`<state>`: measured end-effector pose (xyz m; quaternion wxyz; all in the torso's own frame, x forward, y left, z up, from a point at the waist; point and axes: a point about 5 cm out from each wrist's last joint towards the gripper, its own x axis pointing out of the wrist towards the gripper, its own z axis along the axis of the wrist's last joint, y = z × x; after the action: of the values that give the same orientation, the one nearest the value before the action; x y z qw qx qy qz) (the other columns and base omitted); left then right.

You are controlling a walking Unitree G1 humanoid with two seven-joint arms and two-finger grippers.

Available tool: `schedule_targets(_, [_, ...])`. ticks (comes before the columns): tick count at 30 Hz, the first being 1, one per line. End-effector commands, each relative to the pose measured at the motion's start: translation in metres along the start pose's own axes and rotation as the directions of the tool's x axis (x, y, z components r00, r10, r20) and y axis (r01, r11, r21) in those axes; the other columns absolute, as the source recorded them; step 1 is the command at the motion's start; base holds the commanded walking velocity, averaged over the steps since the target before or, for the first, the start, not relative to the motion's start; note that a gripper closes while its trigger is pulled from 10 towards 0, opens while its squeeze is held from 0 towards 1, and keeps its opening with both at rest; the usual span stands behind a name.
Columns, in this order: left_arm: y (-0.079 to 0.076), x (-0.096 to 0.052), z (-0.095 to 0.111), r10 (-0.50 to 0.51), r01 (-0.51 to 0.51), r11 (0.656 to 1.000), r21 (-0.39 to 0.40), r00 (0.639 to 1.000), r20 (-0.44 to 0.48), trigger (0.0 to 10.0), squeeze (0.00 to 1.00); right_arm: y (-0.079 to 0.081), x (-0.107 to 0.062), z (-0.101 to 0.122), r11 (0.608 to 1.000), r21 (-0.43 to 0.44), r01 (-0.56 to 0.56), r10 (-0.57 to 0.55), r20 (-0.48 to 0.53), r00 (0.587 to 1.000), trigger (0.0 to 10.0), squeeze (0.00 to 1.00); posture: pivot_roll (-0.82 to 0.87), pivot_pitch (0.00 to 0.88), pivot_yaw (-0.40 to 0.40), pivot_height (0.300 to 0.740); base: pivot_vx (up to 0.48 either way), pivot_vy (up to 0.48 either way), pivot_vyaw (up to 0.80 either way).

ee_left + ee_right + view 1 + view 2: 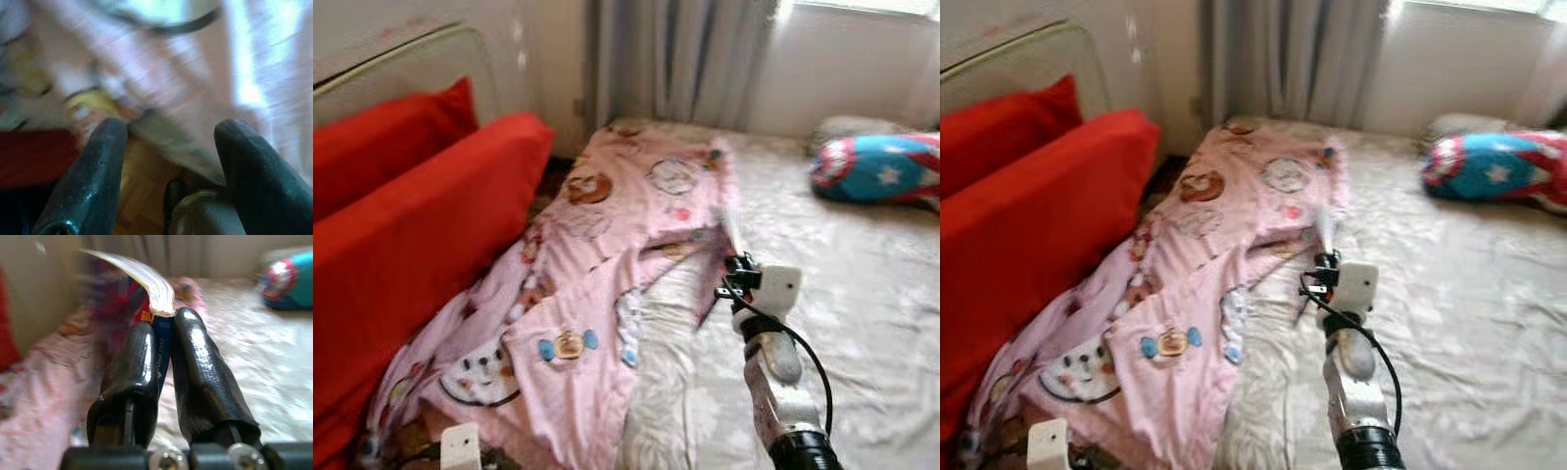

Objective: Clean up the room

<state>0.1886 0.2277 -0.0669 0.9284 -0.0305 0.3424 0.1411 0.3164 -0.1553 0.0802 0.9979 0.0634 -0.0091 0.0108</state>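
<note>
My right gripper is shut on a thin book with a blue spine and pale page edges. In the head views the book sticks up from the right gripper over the bed, at the right edge of a rumpled pink cartoon blanket. The blanket lies along the bed's left side and hangs off the near corner. My left gripper is open and empty, blurred, low by the blanket's hanging edge over wooden floor. Part of my left wrist shows at the bottom left.
Red cushions lean against the headboard on the left. A blue, red and white star pillow lies at the far right of the cream sheet. Grey curtains hang behind the bed.
</note>
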Motion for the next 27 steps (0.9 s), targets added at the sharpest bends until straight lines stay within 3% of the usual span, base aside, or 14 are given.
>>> schedule_targets(1, [0.0023, -0.0017, -0.0052, 0.000, 0.000, 1.000, 0.023, 1.000, -0.021, 10.0, 0.00, 0.0036, 0.0045, 0.0087, 1.000, 0.004, -0.008, 0.008, 0.040, 0.999, 10.0, 0.00, -0.01, 0.000, -0.045, 0.736, 0.000, 0.000, -0.76])
schedule_targets(9, [0.0013, -0.0019, -0.0058, -0.004, 0.005, 1.000, 0.027, 1.000, -0.024, 10.0, 0.00, 0.0054, 0.0034, 0.0082, 1.000, 0.002, -0.018, 0.018, 0.044, 0.999, 10.0, 0.00, -0.01, 0.000, -0.045, 0.736, 0.000, 0.000, -0.74])
schedule_targets(27, [-0.0005, -0.0018, -0.0064, -0.011, 0.013, 0.998, 0.053, 0.999, -0.030, 10.0, 0.00, 0.0052, 0.0038, 0.0070, 1.000, 0.012, -0.008, 0.008, 0.042, 0.999, 10.0, 0.00, -0.02, 0.000, -0.040, 0.736, 0.000, -0.042, 0.00])
